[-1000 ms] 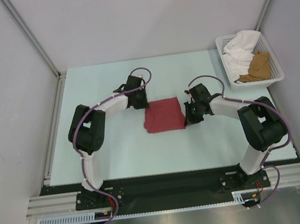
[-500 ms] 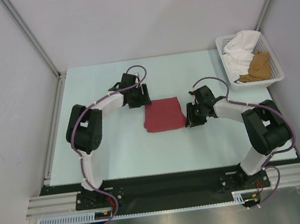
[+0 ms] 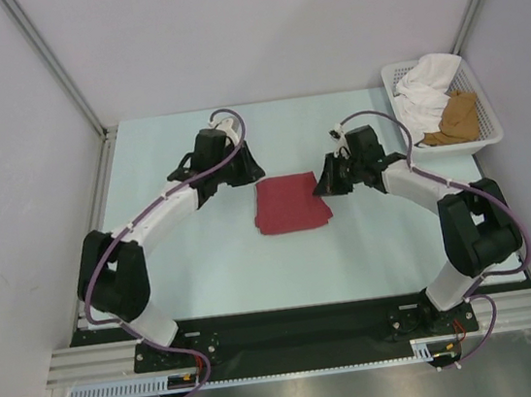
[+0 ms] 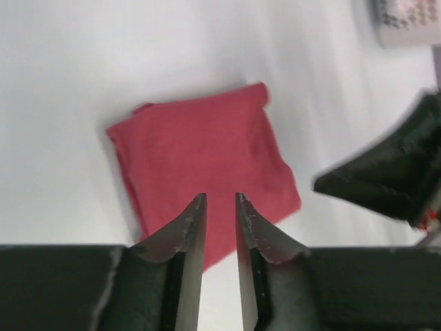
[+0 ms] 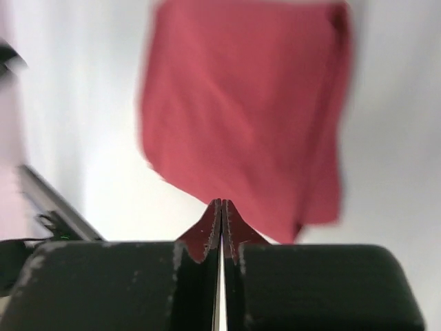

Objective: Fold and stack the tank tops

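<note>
The dark red tank top [image 3: 289,205] lies folded into a small rectangle in the middle of the table, and shows in both wrist views [image 4: 207,148] [image 5: 241,103]. My left gripper [image 3: 252,173] hovers just off its far left corner. In the left wrist view the left gripper [image 4: 220,200] stands open by a narrow gap with nothing in it. Off the top's far right corner, my right gripper [image 3: 324,187] [image 5: 222,203] is shut and empty. The tan-brown tank top [image 3: 459,117] lies crumpled in the basket.
The white mesh basket [image 3: 455,147] stands at the far right corner and also holds a white cloth [image 3: 424,89]. In the left wrist view the right arm [image 4: 386,181] is a dark shape to the right. Metal frame posts line both sides.
Both grippers let go of the red top's far left and near right corners and lifted away. The left arm swung back and to the left. The right gripper opened and shut again. The top stayed folded in place.
</note>
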Available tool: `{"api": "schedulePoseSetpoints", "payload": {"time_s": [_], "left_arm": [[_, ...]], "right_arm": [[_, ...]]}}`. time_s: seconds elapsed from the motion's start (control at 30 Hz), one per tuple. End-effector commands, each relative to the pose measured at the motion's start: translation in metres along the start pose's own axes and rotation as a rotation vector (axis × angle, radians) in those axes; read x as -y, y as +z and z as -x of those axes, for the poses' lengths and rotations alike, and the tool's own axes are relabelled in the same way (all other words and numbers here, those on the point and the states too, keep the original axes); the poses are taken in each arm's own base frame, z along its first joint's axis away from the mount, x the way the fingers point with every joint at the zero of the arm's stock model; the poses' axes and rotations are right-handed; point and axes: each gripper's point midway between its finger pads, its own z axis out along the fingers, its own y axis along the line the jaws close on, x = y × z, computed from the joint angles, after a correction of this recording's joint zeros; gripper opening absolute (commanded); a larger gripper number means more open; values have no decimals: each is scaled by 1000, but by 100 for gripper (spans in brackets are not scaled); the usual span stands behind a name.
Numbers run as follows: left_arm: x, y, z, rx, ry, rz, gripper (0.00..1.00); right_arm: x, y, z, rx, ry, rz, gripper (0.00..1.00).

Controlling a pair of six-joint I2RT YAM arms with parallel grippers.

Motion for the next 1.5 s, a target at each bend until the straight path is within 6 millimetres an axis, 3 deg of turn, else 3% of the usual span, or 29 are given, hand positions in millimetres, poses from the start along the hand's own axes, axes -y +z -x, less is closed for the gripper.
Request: {"api": "schedulePoseSetpoints", "payload": {"time_s": [0.0,0.07,0.1,0.17,0.33,0.43,0.47,0.57,0.6,0.73,0.9,1.07,1.13,1.17,1.3,1.37,1.4,1.47], "left_arm": [[41,-10,-8,16,-5,-160,26],[46,-12,-14,12,-45,-188,18],[44,-9,-24,7,-62,-197,8],[38,-8,-30,11,-114,-183,1],[29,2,-47,27,-167,-198,0],[20,21,-64,-21,-198,-195,0],[22,26,-66,-33,-214,-218,0],[13,47,-90,-114,-259,-252,0],[6,51,-97,-126,-273,-236,0],[-15,54,-116,-128,-289,-177,0],[-14,42,-104,-107,-228,-161,0],[-2,23,-82,-79,-174,-172,0],[3,14,-67,-41,-160,-176,1],[3,11,-64,-35,-158,-168,1],[5,11,-39,-16,-153,-173,0],[6,18,-35,-25,-146,-173,0],[11,19,-22,-4,-139,-180,0],[4,33,-23,-22,-145,-154,0]], "right_arm": [[-55,7,36,44,-10,233,0],[-65,18,44,37,0,288,0],[-75,19,53,51,12,347,0],[-85,29,65,68,17,421,0],[-103,50,69,3,108,568,0],[-90,73,66,-19,163,592,0],[-73,89,64,-23,193,579,0],[-49,114,65,-46,259,548,0],[-31,129,58,-70,297,524,0],[2,153,49,-109,376,442,0],[-9,140,54,-121,352,502,0],[-43,95,67,-89,253,542,3],[-48,82,58,-92,228,543,4],[-61,67,59,-83,197,559,4],[-72,43,32,-107,166,580,5],[-68,39,10,-135,177,575,4],[-70,36,6,-136,171,576,5],[-62,38,-13,-161,181,558,5]]}}
